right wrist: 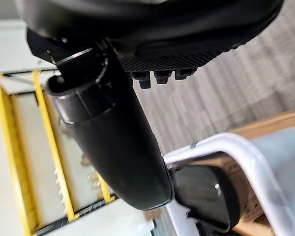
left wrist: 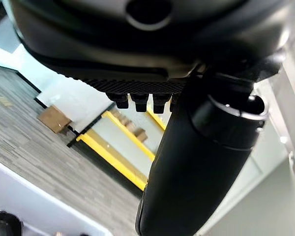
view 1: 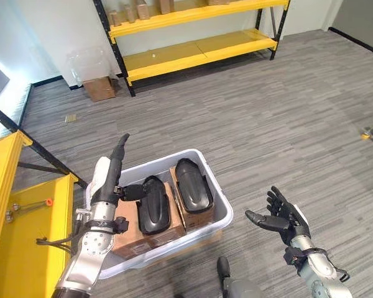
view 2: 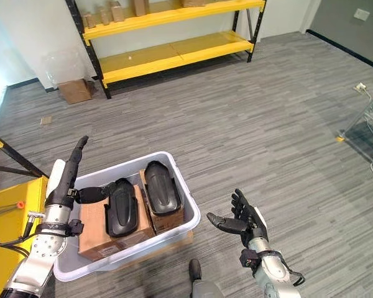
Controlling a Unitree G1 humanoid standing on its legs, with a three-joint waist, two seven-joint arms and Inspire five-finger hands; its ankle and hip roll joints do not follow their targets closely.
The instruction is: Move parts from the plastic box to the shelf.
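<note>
Two black parts (view 1: pixel 174 195) lie on cardboard in the box (view 1: pixel 217 192), far from the shelf (view 1: pixel 193 53). Left hand (view 1: pixel 115 171) and right hand (view 1: pixel 280 217), both released and empty, flank the box, probably ready for reaching in.

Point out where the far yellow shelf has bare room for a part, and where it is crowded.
The yellow shelf's lower board is bare along its length. Its upper board is bare at the middle but holds small brown items toward the left. The plastic box is crowded: two black parts on cardboard boxes.
</note>
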